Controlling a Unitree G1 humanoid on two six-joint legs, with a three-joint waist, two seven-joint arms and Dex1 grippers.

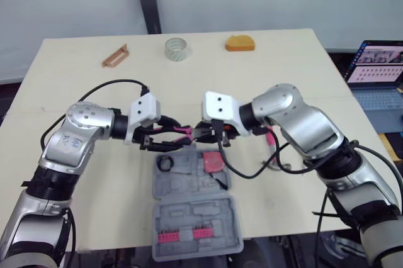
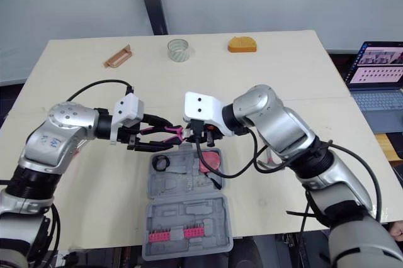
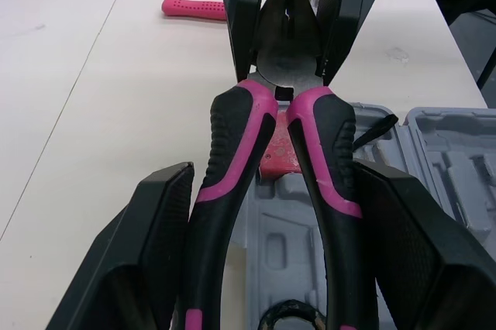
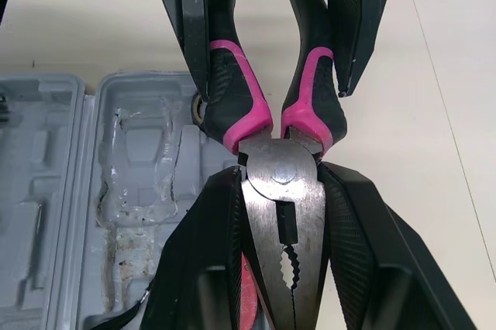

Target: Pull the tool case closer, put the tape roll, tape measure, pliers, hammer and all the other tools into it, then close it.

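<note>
The pink-and-black pliers (image 1: 178, 131) hang level above the far end of the open grey tool case (image 1: 189, 186). My left gripper (image 1: 165, 133) is letting go of their handles (image 3: 256, 136). My right gripper (image 1: 200, 131) is shut on the steel head (image 4: 283, 183). The two grippers face each other, fingertips nearly meeting. Inside the case lie a red tape measure (image 1: 213, 162) and a black tape roll (image 1: 165, 163). The hammer's pink handle (image 1: 271, 137) lies on the table, partly hidden behind my right arm.
At the far side of the table sit a clear tape roll (image 1: 177, 49), an orange block (image 1: 240, 43) and a brown wooden piece (image 1: 115, 56). A laptop (image 1: 378, 73) stands off the table's right edge. Pink bits (image 1: 182, 235) sit in the case's near half.
</note>
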